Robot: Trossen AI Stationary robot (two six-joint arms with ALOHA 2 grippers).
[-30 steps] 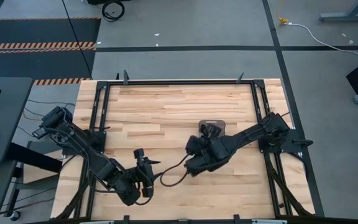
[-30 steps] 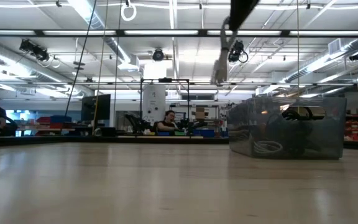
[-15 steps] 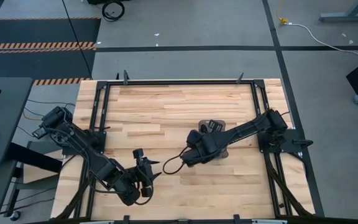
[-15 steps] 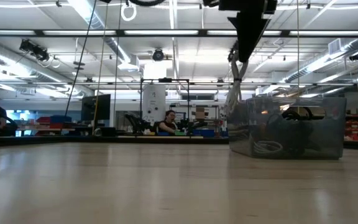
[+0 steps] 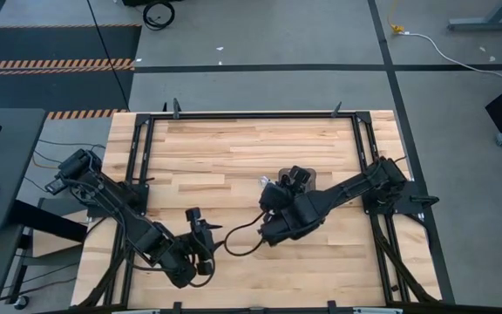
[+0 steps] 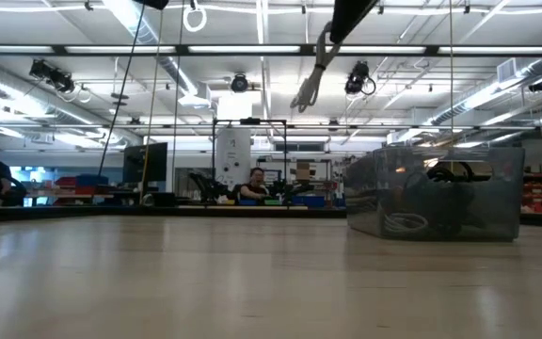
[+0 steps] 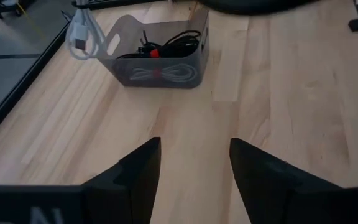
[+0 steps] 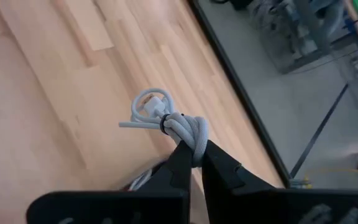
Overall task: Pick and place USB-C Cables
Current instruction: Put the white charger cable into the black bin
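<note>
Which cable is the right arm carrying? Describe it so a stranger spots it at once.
Start at the translucent grey tray on the wooden table. Beside it, up in the air, the right gripper pinches a coiled white cable. Unlike the cables lying in the tray, it hangs clear of everything.

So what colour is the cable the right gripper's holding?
White cable, pinched in the right gripper; clearest in the right wrist view.

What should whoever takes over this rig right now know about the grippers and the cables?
Right gripper: shut on a white cable, held in the air beside the grey tray.
Left gripper: open, empty, above the table's left front part.
In the tray: a white coil and black cables, one with a red tie.
Left: set the held cable down, destination unclear.
</note>
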